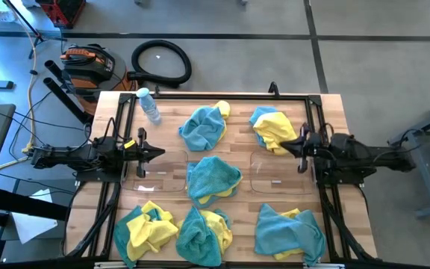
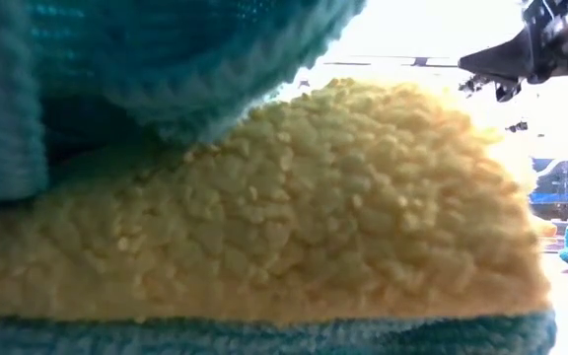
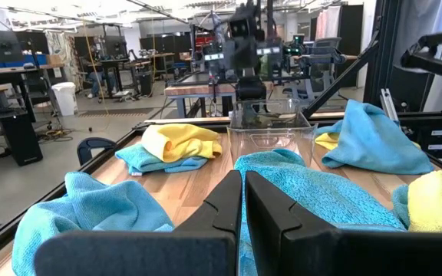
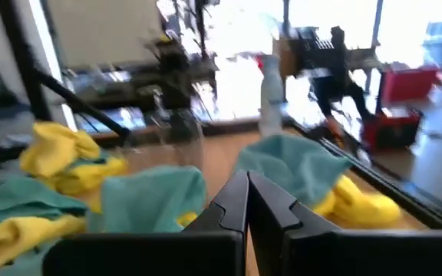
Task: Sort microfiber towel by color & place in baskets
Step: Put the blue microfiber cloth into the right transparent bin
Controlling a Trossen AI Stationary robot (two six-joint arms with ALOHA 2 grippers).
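Yellow and teal microfiber towels lie in several mixed heaps on the wooden table: far centre (image 1: 204,125), far right (image 1: 272,128), centre (image 1: 213,178), and three along the near edge (image 1: 146,228), (image 1: 204,233), (image 1: 290,232). Two clear baskets stand on the table, one left (image 1: 155,178) and one right (image 1: 278,178) of the centre heap. My left gripper (image 1: 159,154) (image 3: 242,201) hovers shut over the left basket's far rim. My right gripper (image 1: 288,147) (image 4: 248,201) is shut, raised (image 2: 481,61) beside the far-right heap.
A clear water bottle with a blue cap (image 1: 149,104) lies near the far left corner. A black frame rail (image 1: 215,95) runs round the table. In the low view a yellow towel (image 2: 284,217) and a teal towel (image 2: 116,59) fill most of the picture.
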